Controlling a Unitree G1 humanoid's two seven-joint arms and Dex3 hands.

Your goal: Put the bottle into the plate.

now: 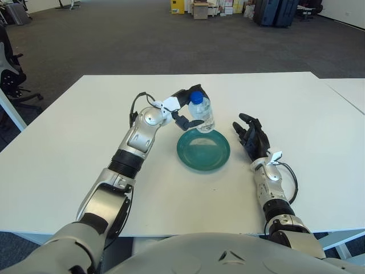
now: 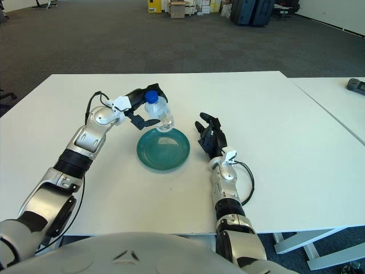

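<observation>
A small clear bottle (image 1: 203,114) with a blue cap stands upright in my left hand (image 1: 188,109), whose dark fingers wrap its far side. The bottle hangs just over the far rim of the teal plate (image 1: 203,150), which lies in the middle of the white table (image 1: 74,142). I cannot tell whether the bottle's base touches the rim. My right hand (image 1: 252,137) shows to the right of the plate, fingers spread, holding nothing.
A second white table (image 2: 336,103) adjoins on the right, with a dark object (image 2: 357,85) on it. Beyond the table is grey carpet, with boxes and dark cases (image 1: 275,11) at the far wall and an office chair (image 1: 11,74) at the left.
</observation>
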